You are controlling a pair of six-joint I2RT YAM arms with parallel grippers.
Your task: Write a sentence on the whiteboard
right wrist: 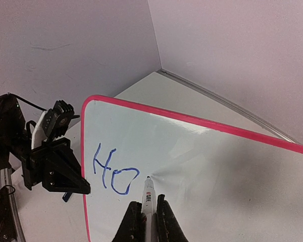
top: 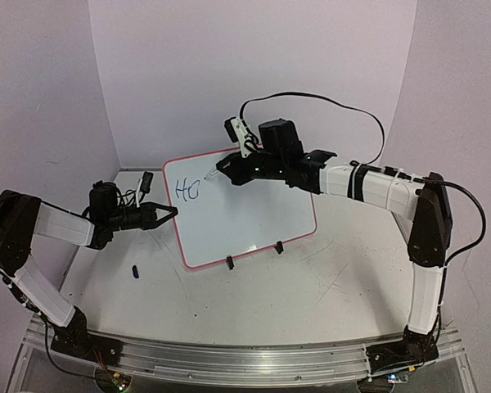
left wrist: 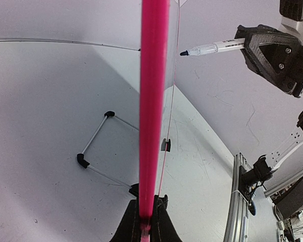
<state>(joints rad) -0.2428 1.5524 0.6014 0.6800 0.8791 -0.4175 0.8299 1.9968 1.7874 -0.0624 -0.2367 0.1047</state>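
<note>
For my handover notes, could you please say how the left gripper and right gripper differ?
The left gripper is shut on the whiteboard at its pink rim; the right gripper is shut on a marker, tip beside the blue lettering. The left gripper reaches from the board's side, the right gripper faces its front. Both are shut.
</note>
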